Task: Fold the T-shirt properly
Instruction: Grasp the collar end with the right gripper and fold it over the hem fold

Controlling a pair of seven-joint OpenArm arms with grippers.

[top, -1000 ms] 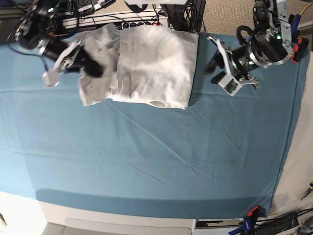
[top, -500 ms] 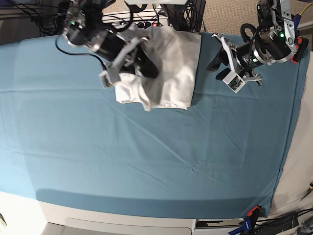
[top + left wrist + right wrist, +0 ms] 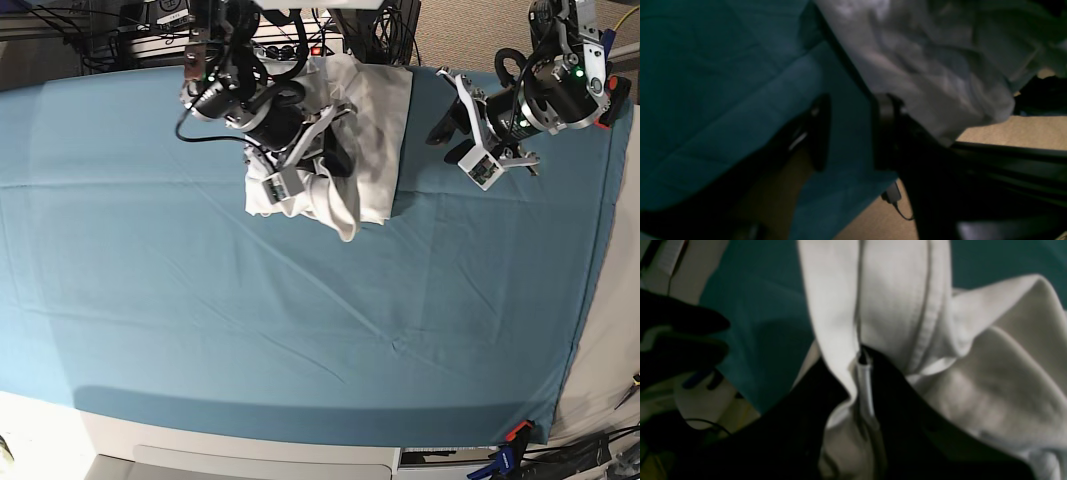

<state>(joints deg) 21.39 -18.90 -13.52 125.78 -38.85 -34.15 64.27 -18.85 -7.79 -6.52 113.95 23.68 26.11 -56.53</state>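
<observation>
The T-shirt (image 3: 372, 130) lay at the far edge of the table cloth (image 3: 300, 320), already gathered into a narrow, roughly rectangular stack, so the fold looked well advanced. The right gripper (image 3: 305, 165) sat over the near left part of the stack with its jaws clamped on a hemmed fold of the T-shirt (image 3: 893, 303); the right wrist view showed the white cloth pinched between the two dark jaws. A loose lobe of the cloth hung past the near edge of the stack onto the table cloth, so that layer was not yet laid flat. The left gripper (image 3: 470, 135) hung just beside the right side of the T-shirt, jaws apart and holding nothing; the left wrist view showed teal cloth (image 3: 723, 93) between its fingers (image 3: 820, 133) and the white edge (image 3: 923, 73) close by. By my judgement, what remained was setting down the held layer, smoothing it, and squaring the edges
</observation>
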